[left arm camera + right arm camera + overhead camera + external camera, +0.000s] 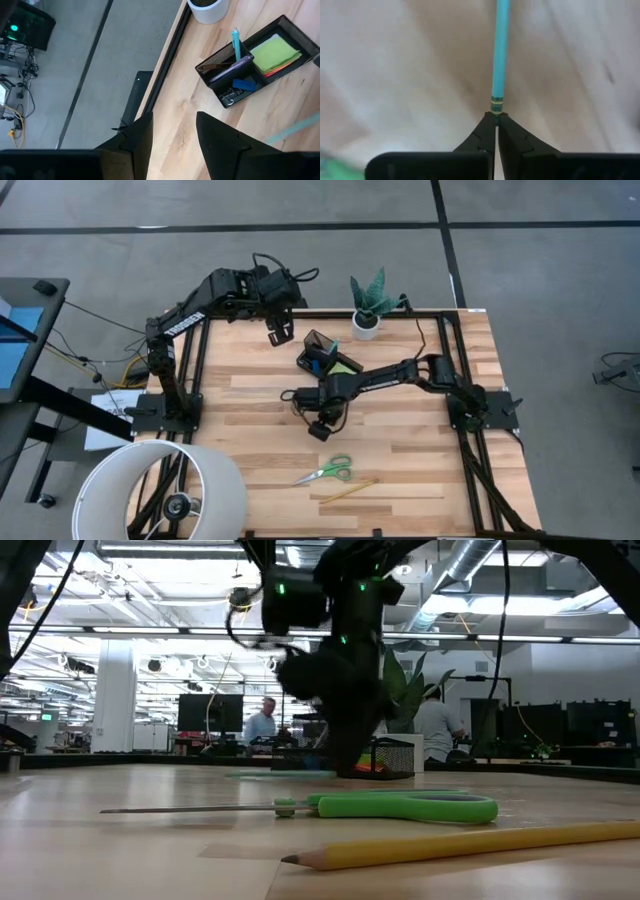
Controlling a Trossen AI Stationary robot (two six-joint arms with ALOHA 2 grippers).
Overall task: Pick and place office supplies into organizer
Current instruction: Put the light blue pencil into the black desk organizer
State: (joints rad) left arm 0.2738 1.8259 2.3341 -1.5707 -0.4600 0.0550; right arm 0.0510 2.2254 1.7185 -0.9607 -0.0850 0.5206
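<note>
My right gripper (496,121) is over the middle of the table (321,429), shut on a teal pen (500,50). The black organizer (260,60) stands near the far edge (325,358). It holds an upright teal pen (236,44), a dark pen, a blue eraser (244,85), clips and a lime-green sticky-note pad (274,51). The green-handled scissors (327,473) and the yellow pencil (346,491) lie flat near the table's near edge. My left gripper (172,135) hangs open above the far-left part of the table (279,333), left of the organizer. My right gripper pinches the teal pen at its banded end (496,106) between the free ends of the two fingers (482,131). The pen sticks out level from the fingers, crosswise to them. In the low view it shows as a level teal line (275,774) close to the tabletop; whether it rests there I cannot tell.
A potted green plant (370,305) in a white pot stands at the far edge, right of the organizer. A large white round shade (160,490) overlaps the near-left corner. Black frame rails (455,390) run along the table's left and right sides. People stand in the room beyond (262,722).
</note>
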